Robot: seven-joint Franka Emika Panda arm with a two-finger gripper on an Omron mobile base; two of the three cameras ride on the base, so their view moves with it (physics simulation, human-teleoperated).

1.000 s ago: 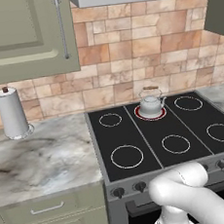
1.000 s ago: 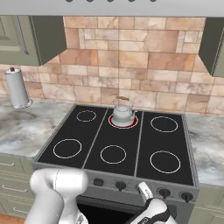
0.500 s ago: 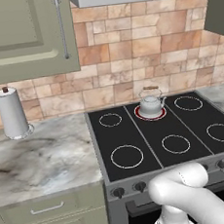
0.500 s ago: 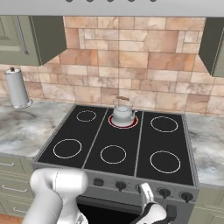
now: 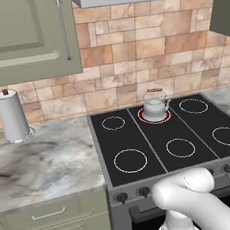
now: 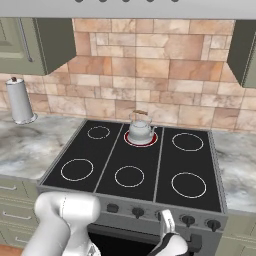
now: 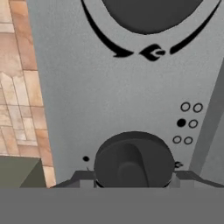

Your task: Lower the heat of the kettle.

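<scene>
The kettle (image 5: 154, 105) sits upright on the stove's (image 5: 141, 149) rear centre burner (image 6: 141, 139), whose ring glows red. Its arched, tan-topped handle runs roughly left to right across the lid; the spout points to the right. In the hand view, the gripper (image 7: 131, 177) is pressed up to a dark round control knob (image 7: 133, 159) on the grey front panel (image 7: 109, 96), its finger tips (image 7: 78, 178) set either side of the knob, touching or nearly so. A paper towel roll (image 5: 12, 116) stands on the marble counter (image 5: 46, 162), well apart.
</scene>
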